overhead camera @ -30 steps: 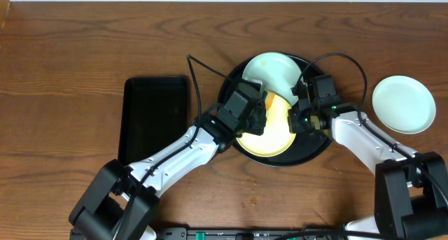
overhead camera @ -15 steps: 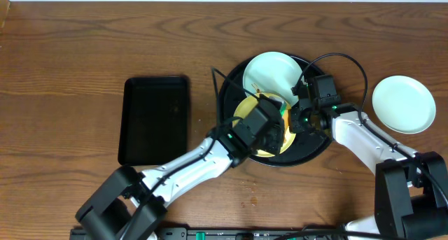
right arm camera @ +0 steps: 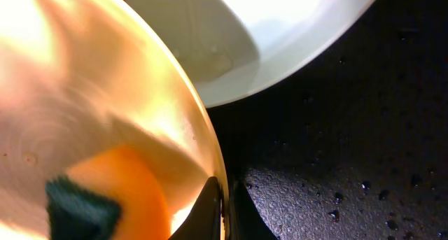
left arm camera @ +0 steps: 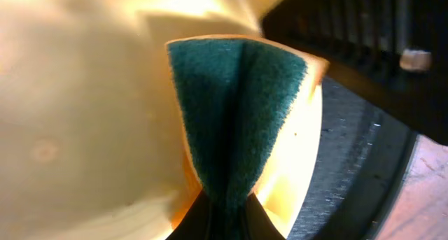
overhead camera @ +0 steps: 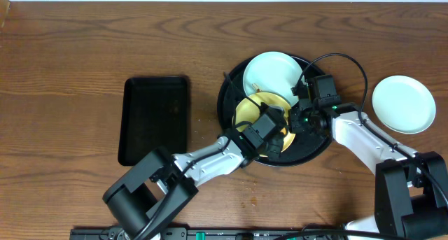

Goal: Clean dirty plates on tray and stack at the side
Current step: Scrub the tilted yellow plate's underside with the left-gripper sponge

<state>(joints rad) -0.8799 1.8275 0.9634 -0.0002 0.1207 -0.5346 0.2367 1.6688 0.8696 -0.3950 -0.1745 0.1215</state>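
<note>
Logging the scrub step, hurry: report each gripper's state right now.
The left gripper is closed, pinching the scouring sponge.
The right gripper is closed on the rim of the yellow plate.

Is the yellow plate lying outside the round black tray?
No, the yellow plate is inside the round black tray, next to a pale plate.

Overhead evenly lit, sharp; wrist views only partly blurred, glare on yellow plate (left arm camera: 84,93).
</note>
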